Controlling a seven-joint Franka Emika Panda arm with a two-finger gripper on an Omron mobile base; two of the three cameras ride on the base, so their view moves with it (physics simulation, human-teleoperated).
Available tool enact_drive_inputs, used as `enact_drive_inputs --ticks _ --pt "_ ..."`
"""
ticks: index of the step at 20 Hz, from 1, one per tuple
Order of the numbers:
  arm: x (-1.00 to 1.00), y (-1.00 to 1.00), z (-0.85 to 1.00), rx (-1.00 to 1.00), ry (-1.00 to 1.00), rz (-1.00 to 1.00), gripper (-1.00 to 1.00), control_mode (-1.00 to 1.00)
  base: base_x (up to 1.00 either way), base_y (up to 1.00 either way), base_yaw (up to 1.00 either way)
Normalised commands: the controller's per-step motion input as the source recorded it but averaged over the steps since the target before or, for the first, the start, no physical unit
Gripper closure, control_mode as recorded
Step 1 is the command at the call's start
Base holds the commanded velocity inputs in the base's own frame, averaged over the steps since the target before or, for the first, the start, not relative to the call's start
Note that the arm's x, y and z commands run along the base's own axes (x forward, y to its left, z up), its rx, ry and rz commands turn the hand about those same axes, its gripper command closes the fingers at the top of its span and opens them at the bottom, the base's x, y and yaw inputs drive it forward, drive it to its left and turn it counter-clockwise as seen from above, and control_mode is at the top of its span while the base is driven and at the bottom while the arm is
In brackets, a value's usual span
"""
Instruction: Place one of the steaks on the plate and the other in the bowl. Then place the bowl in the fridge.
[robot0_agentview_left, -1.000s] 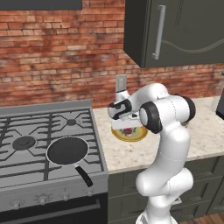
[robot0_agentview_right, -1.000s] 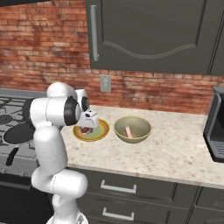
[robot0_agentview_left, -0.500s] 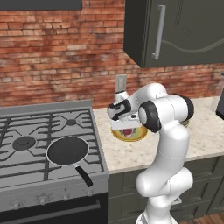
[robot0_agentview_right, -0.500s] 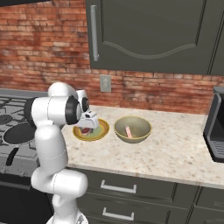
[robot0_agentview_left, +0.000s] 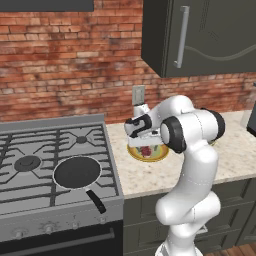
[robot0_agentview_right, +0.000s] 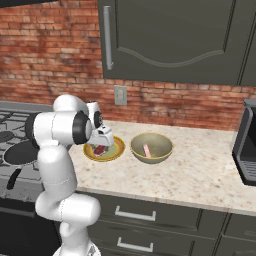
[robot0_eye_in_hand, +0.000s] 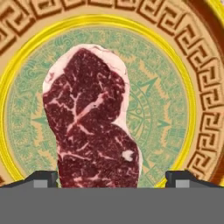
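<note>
Hand view cuts off steak (robot0_eye_in_hand: 92, 120) behind fingers (robot0_eye_in_hand: 41, 178).

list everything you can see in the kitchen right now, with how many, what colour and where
steaks: two, dark red; one lying on the plate, one in the bowl
plate: one, yellow-olive rim, counter beside the stove
bowl: one, tan, counter right of the plate
frying pan: one, black, on the stove
stove: one, grey with black grates, left of the counter
wall outlet: one, grey, brick wall
upper cabinet: dark grey, above the counter
gripper: one, dark fingertips, open, straddling the steak on the plate
</note>
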Motion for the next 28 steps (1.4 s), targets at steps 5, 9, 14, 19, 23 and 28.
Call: enact_drive_inputs --ticks 5,9,14,19,23,28 --pt "-0.43 -0.09 0.66 0.04 -0.1 -0.07 -1.0 -1.0 0.0 0.0 0.0" --pt "-0.92 -0.17 0.64 0.09 -0.16 -0.04 -1.0 -1.0 0.0 0.0 0.0" --pt "-1.0 -0.16 0.39 0.06 -0.12 0.0 -1.0 -1.0 0.0 0.0 0.0" --pt "-1.0 -0.08 0.49 0.02 -0.07 0.0 -1.0 -1.0 0.0 0.0 0.0" --pt "-1.0 -0.09 0.64 0.0 -0.07 0.0 -1.0 -1.0 0.0 0.0 0.0" --pt "-0.77 -0.03 0.52 0.0 -0.06 0.0 -1.0 -1.0 0.0 0.0 0.0"
